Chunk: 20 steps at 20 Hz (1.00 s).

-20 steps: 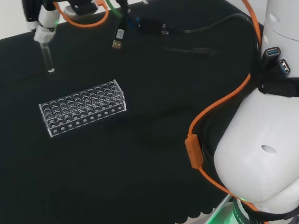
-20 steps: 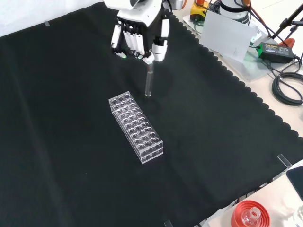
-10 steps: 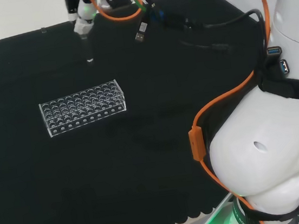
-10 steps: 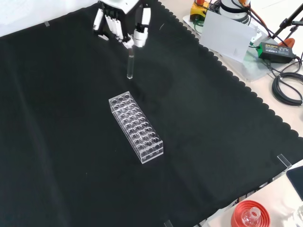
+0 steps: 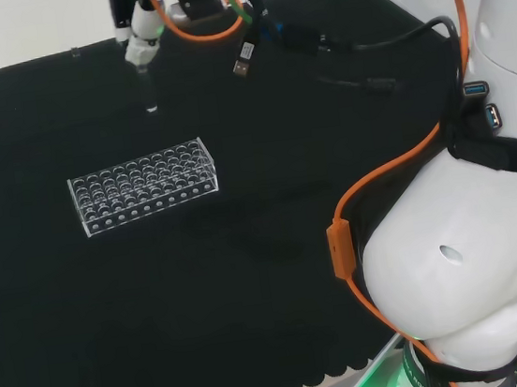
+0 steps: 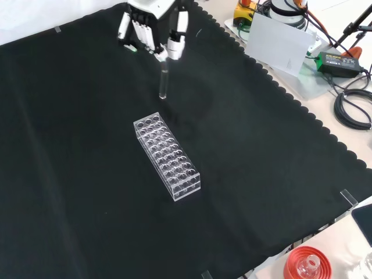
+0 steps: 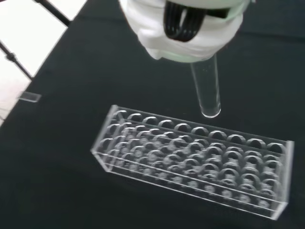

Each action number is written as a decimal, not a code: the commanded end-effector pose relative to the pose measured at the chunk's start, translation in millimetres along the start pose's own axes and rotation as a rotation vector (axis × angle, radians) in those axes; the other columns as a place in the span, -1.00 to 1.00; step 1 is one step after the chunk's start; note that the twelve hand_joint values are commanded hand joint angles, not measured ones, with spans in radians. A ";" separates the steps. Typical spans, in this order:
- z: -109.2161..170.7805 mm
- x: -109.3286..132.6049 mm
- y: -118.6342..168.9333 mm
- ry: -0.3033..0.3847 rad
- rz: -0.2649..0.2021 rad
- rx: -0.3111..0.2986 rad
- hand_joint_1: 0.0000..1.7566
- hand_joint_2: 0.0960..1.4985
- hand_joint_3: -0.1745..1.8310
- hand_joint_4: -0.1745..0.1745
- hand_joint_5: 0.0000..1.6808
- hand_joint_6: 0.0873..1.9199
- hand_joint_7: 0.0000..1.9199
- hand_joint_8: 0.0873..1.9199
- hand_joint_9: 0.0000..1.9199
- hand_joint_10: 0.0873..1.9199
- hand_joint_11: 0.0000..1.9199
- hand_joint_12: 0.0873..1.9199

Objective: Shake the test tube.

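A clear glass test tube [image 6: 164, 81] hangs upright in the air, pinched at its top by the black and white hand [image 6: 152, 32]. In the head view the hand [image 5: 140, 33] is at the top left and the tube [image 5: 149, 89] points down below it. The tube's round bottom [image 7: 209, 93] hovers above and beside the clear plastic rack [image 7: 190, 162]. The rack [image 6: 167, 156] lies on the black cloth in the front view, nearer the camera than the tube, and the rack [image 5: 141, 185] holds no tube that I can see.
A cable with a plug [image 5: 244, 63] dangles near the hand. Past the cloth's scalloped edge lie a white board [image 6: 278, 43], cables [image 6: 351, 104] and a red ribbed stand [image 6: 307, 264]. The arm's white links [image 5: 473, 252] rise at the right of the head view.
One second ago the hand and tube were further left in the head view; they swung right and away from the rack, and now have dipped slightly back.
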<state>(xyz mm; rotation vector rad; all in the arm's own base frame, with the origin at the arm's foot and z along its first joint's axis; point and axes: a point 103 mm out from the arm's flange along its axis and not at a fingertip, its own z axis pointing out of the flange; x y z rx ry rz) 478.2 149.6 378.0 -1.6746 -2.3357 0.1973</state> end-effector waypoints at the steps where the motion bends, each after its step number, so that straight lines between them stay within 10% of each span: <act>1: 5.1 49.8 17.7 0.049 -0.084 -0.014 0.62 -0.05 -0.46 -1.00 0.61 -0.68 0.58 -0.67 0.41 -0.88 -0.52 0.41; 13: 15.0 -22.1 20.8 0.002 0.108 -0.016 0.62 -0.06 -0.46 -1.00 0.61 -0.68 0.58 -0.67 0.41 -0.88 -0.51 0.41; 20: 6.3 -37.8 7.5 0.004 0.117 -0.038 0.62 -0.06 -0.46 -1.00 0.61 -0.68 0.58 -0.68 0.41 -0.89 -0.51 0.41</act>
